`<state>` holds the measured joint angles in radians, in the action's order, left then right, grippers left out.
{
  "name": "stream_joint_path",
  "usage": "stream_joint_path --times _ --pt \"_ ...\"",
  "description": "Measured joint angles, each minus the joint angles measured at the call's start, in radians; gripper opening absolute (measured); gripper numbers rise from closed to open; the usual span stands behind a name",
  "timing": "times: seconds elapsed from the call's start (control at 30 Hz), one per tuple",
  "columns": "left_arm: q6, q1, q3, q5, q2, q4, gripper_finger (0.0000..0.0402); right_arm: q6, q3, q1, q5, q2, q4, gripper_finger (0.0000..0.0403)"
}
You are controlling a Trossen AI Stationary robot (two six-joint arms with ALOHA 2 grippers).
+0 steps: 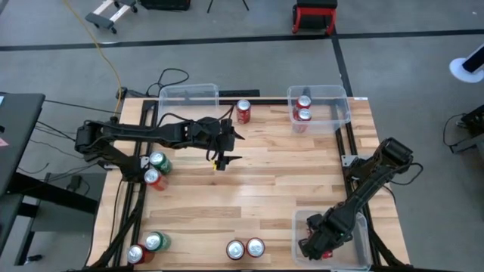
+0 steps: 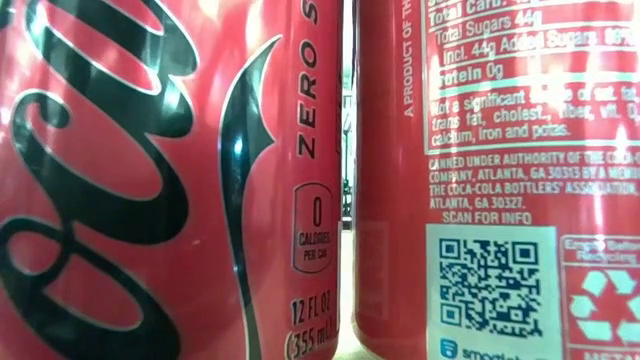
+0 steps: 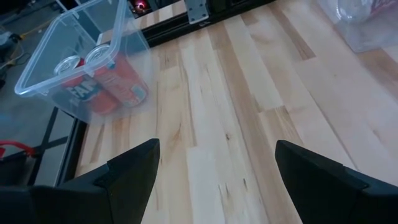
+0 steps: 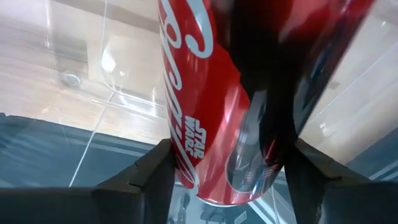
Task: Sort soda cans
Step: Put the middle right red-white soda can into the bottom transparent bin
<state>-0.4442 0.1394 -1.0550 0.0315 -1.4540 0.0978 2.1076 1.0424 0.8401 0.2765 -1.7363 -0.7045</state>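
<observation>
Red can [image 4: 205,124] between right claw [image 4: 227,168] fingers, inside clear bin [image 1: 361,227]

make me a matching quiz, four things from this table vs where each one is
1. left gripper
2. right gripper
3. two green cans
4. lone red can

A. on the table's left side
B. down inside the near right bin, around a red can
C. over bare wood mid-table
D. between the two far bins

Pairs: 1-C, 2-B, 3-A, 4-D

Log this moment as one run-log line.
right gripper: in near-right bin, around red can | left gripper: open, over table, empty
</observation>
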Motion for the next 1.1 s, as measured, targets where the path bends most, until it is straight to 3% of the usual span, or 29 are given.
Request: stream_joint_path --times 0.27,0.53,0.73,0.9,1.1 --pt "0.0 0.0 0.0 0.0 0.0 -0.018 0.0316 0.001 0.104 0.039 -0.184 0.032 -0.147 0.0225" --pt "0.001 0.0 0.0 0.0 0.0 -0.041 0.0316 -0.021 0.226 0.071 -0.336 0.043 -0.188 0.0189" --pt "0.003 0.0 0.0 0.0 0.0 -0.05 0.0316 -0.016 0.319 0.097 -0.443 0.045 -0.299 0.0131" --pt "0.002 -0.001 0.0 0.0 0.0 -0.053 0.0316 0.022 0.385 0.103 -0.455 0.047 -0.422 0.0081" --pt "-0.021 -0.014 0.0 0.0 0.0 -0.052 0.0316 0.028 0.394 0.103 -0.333 0.047 -0.483 0.0033"
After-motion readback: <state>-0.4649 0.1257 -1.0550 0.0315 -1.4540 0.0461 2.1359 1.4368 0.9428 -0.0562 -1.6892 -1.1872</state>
